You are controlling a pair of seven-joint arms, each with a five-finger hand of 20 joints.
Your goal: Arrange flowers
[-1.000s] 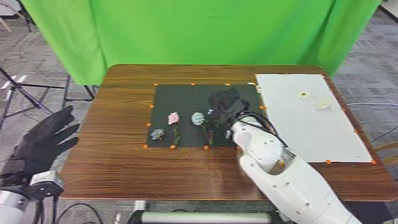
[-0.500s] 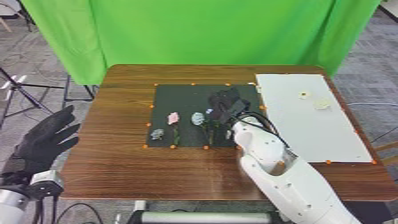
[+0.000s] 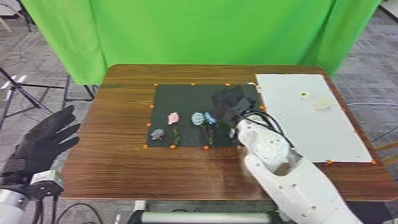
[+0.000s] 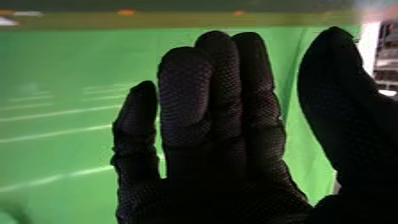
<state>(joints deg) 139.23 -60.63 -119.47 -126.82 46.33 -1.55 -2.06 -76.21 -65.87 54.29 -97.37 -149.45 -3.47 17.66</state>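
On the mat (image 3: 185,97) lie pink and blue flowers (image 3: 197,120).

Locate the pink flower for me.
In the head view, the pink flower lies on the left half of the dark mat, between the small greyish flower and the pale blue flower.

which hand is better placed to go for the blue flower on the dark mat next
Probably the right hand: it is over the dark rectangular mat, right beside the blue flower, its fingers straight and holding nothing. The left hand is off beyond the table's left edge.
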